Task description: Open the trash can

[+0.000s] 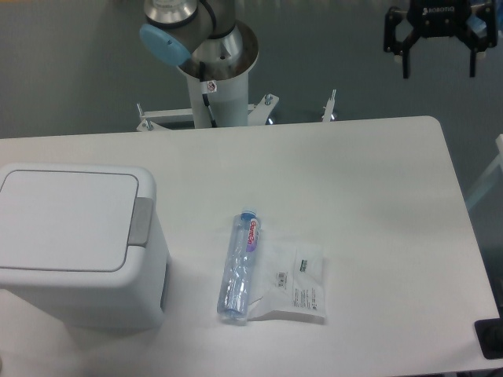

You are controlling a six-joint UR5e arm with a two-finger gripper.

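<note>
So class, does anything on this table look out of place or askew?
The clear bottle lies on its side, its base end against a plastic packet. The trash can sits upright, lid shut.

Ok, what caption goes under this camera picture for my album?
Robot claw open and waiting high above the table, far from the closed trash can, with a bottle nearby.
</note>
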